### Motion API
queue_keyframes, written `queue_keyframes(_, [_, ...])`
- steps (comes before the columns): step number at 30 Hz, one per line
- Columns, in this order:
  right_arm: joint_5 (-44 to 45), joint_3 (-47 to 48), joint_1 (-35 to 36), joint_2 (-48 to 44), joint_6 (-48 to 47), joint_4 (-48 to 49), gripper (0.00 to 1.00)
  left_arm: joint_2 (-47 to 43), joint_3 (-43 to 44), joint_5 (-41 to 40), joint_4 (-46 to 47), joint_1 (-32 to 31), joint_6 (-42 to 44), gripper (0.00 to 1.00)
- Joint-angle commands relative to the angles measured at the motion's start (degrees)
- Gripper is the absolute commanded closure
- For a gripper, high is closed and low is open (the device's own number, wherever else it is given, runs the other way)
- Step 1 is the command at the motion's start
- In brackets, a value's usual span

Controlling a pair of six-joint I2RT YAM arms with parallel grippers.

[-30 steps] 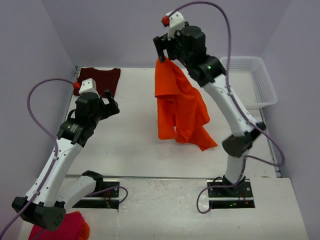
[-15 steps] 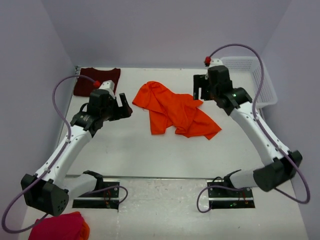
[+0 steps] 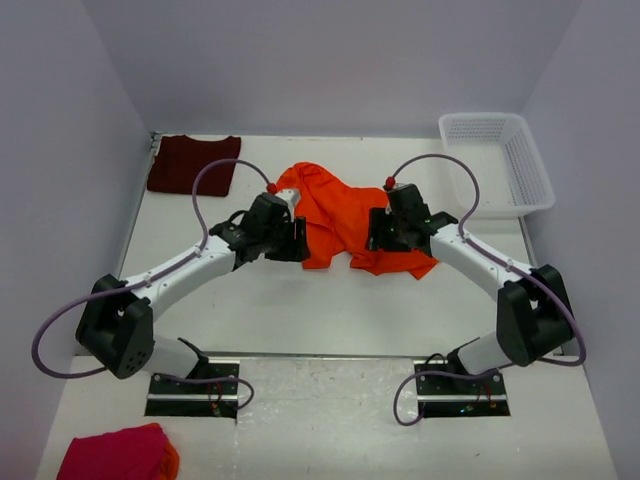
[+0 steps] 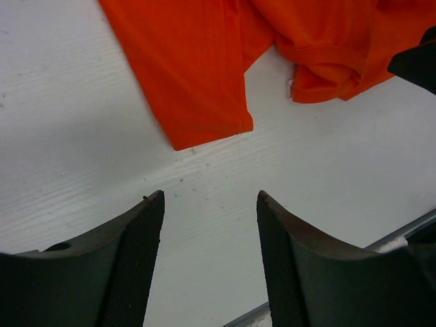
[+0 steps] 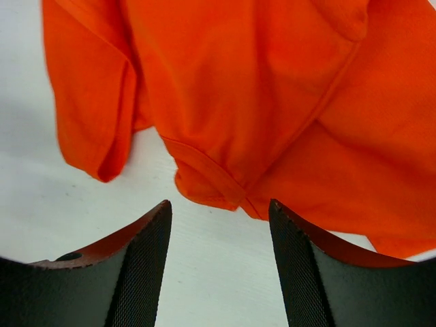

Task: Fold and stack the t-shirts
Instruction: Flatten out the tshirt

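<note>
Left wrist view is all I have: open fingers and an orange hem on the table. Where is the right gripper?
Observer: The right gripper is open, low at the orange shirt's right near hem, gripping nothing.
Operator: Where is the other shirt?
Observer: The maroon shirt lies flat in the table's far left corner, apart from the orange one.
Operator: Is anything on the right side?
Observer: A white basket stands at the far right edge.

One orange t-shirt (image 3: 335,205), one maroon t-shirt (image 3: 192,163), one white basket (image 3: 483,117), one pink-red bundle (image 3: 115,455), two arms (image 3: 180,268) (image 3: 480,262).
</note>
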Motion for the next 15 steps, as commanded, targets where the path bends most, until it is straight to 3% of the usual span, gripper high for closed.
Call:
queue_keyframes(1, [-2.61, 1.19, 0.48, -2.04, 2.52, 7.11, 0.4, 3.29, 2.59, -4.32, 3.73, -2.78, -0.68, 0.42])
queue_keyframes(3, [-2.0, 1.19, 0.48, -2.66, 2.26, 6.93, 0.4, 5.59, 3.82, -7.3, 3.82, -4.01, -0.59, 0.36])
queue_keyframes(15, [-0.07, -3.47, 0.39, -8.99, -0.2, 8.42, 0.39, 23.7, 15.77, -17.5, 0.74, -10.87, -2.96, 0.36])
